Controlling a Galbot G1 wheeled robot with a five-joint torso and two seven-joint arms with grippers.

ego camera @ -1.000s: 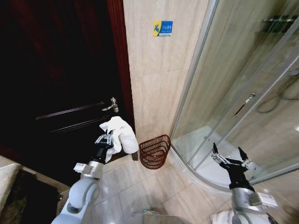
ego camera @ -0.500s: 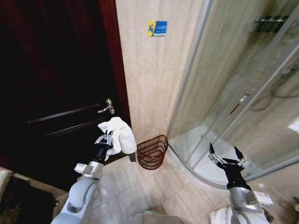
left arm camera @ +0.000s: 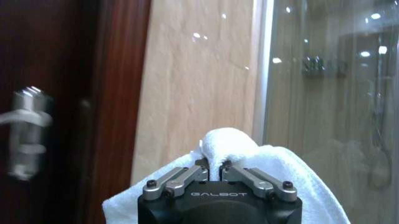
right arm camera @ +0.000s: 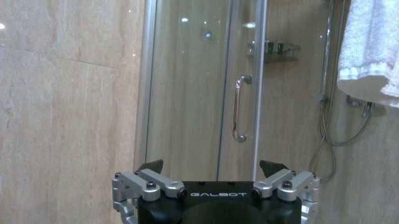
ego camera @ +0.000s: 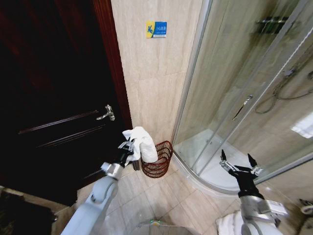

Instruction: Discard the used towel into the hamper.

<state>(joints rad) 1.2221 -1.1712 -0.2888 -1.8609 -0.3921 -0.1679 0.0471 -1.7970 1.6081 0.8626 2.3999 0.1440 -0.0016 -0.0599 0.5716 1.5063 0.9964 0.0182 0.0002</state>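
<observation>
A white towel hangs from my left gripper, which is shut on it, just left of and slightly above the hamper's rim. The hamper is a reddish-brown open-weave basket on the tile floor in the corner between the wall and the shower enclosure. In the left wrist view the towel bulges out past my left gripper, with the door handle off to one side. My right gripper stands open and empty at the right, in front of the shower glass; the right wrist view shows its fingers spread wide.
A dark wooden door with a metal handle stands at the left. A curved glass shower enclosure with a raised white base fills the right. A beige tiled wall stands between them. Another white towel hangs by the shower.
The whole view has shifted as the camera turned. My left gripper has carried the towel rightward, nearer the hamper's rim. The right gripper holds the same pose.
</observation>
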